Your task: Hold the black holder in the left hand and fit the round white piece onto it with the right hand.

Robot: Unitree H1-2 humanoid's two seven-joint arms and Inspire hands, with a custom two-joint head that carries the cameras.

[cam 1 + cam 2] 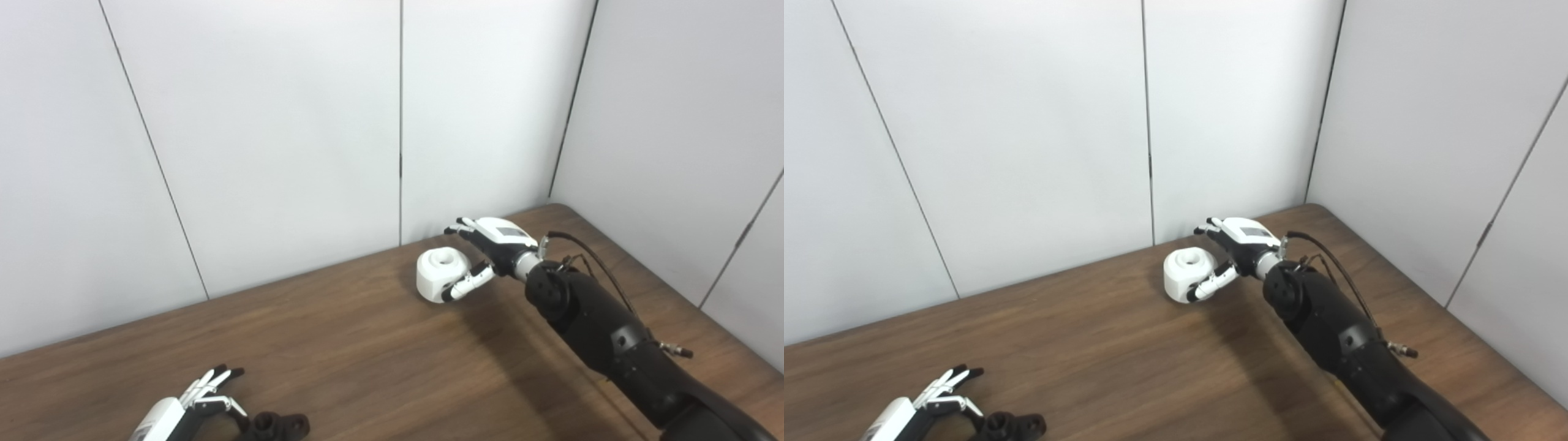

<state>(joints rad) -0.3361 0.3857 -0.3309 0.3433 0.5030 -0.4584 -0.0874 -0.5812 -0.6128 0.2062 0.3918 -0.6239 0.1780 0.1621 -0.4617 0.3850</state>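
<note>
The right hand point(490, 251) cups the round white piece point(442, 274) at the far desk point(367, 343), fingers spread, not yet clamped; it should close evenly. The left hand point(184, 407) lies spread just beside the black holder point(275, 425), needing a firm grip.

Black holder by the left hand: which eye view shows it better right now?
The left eye view. There the black holder sits further inside the frame, its ring and lug clear beside the left hand. The right eye view shows the same holder lower-left, partly cut by the bottom edge.

Round piece point(442, 274) far right on table point(367, 343); holder point(275, 425) near left.
</note>
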